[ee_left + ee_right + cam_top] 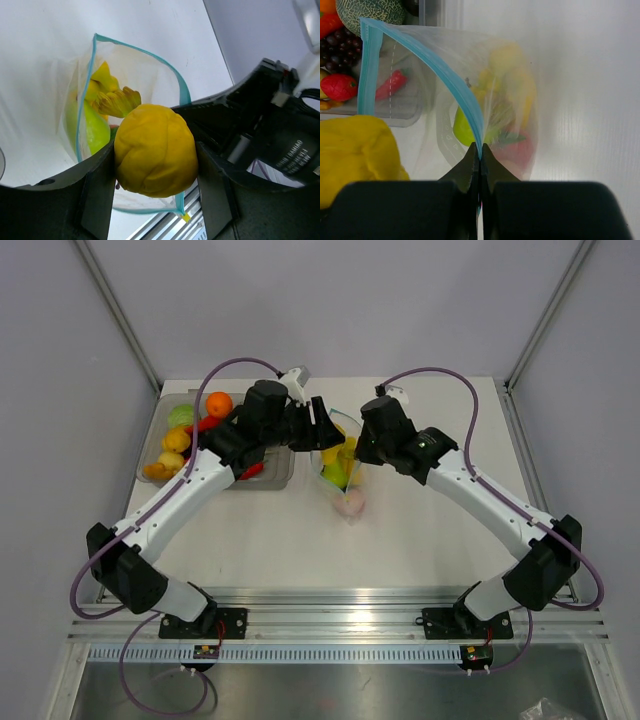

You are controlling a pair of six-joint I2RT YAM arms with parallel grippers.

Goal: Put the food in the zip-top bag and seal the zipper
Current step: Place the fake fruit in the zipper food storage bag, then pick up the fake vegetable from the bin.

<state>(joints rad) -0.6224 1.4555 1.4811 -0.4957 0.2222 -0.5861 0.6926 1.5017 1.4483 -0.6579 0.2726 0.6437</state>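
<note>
Clearly mid-loading, not yet at sealing. Poised just at the mouth of the zip-top bag (150, 65): the left gripper (155, 187), spread about as wide as the lumpy yellow fruit (156, 150) and clamping it on both flanks between its 2 fingers (95, 200). Held there, by the look of it, for a straight drop into the bag.

Pinched fully together on the zipper (462, 95), at the bag's lip on the right arm's side: the right gripper (480, 152), with nothing but the thin blue-teal strip between the tips (presumably to lift that lip and prop the mouth open in a bow).

Already inside the bag: a yellow banana bunch (112, 97) and a light green fruit (92, 130). Lower, toward the bag's bottom: a pink peach (350, 503) and a red piece (520, 150), blurred through the plastic.

Left of the bag, touching or nearly so (hard to tell from above): a rigid clear tray (278, 478) with more food waiting, among it an orange (218, 403) and a red strawberry-like toy (339, 86).

Next, probably: lower the fruit past the teal rim, then release. Worth watching for: clipping the near lip and folding the mouth shut, or tugging the film out of the right pinch. Sealing not yet due, with more food to load first.
</note>
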